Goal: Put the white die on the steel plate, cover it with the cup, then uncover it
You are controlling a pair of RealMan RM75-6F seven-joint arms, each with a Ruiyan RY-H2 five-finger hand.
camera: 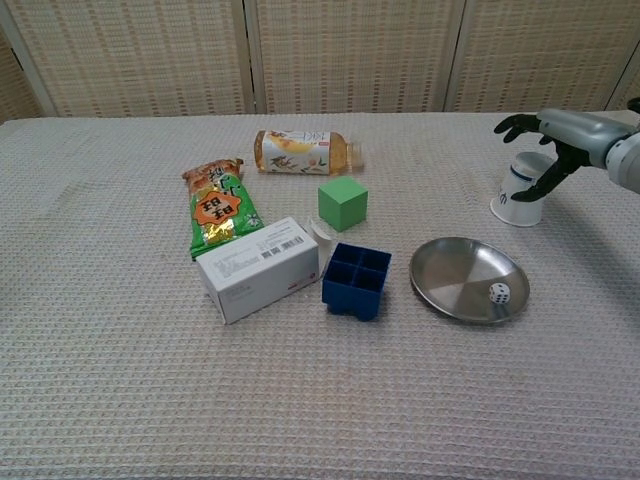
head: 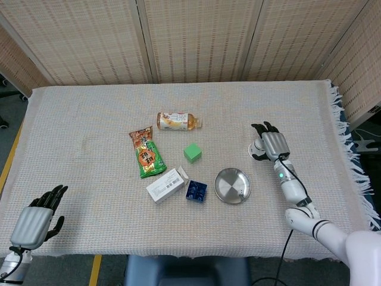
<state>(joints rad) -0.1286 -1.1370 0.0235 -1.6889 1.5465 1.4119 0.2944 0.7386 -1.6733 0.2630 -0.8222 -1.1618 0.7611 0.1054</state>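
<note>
Steel plate (camera: 468, 280), round, on the woven tablecloth (head: 89, 119); white die (camera: 499, 293) lies inside it at about 4 o'clock near the rim, dots facing up. The chest view alone shows the die; from the head view the plate (head: 232, 185) shows only a small pale speck there.

White cup (camera: 524, 190), upside down, at 1 o'clock from the plate and apart from it; dark blue band and marks on its wall, not readable. Right hand (camera: 548, 150) over and around the cup, dark fingers (camera: 513, 123) held open above and behind it, clear of its top, and thumb down its right side; it is not gripping the cup. In the head view the hand (head: 269, 145) hides most of the cup (head: 253, 149).

Left hand (head: 37, 217), head view only, at the table's near-left corner, fingers apart, holding nothing.

Other items, 9 to 11 o'clock of the plate: blue tray (camera: 357, 279) with four compartments; white box (camera: 258, 268) with a barcode label; green cube (camera: 343, 202); green and orange snack packet (camera: 217, 216) with red characters; tea bottle (camera: 303, 152) on its side, label illegible
</note>
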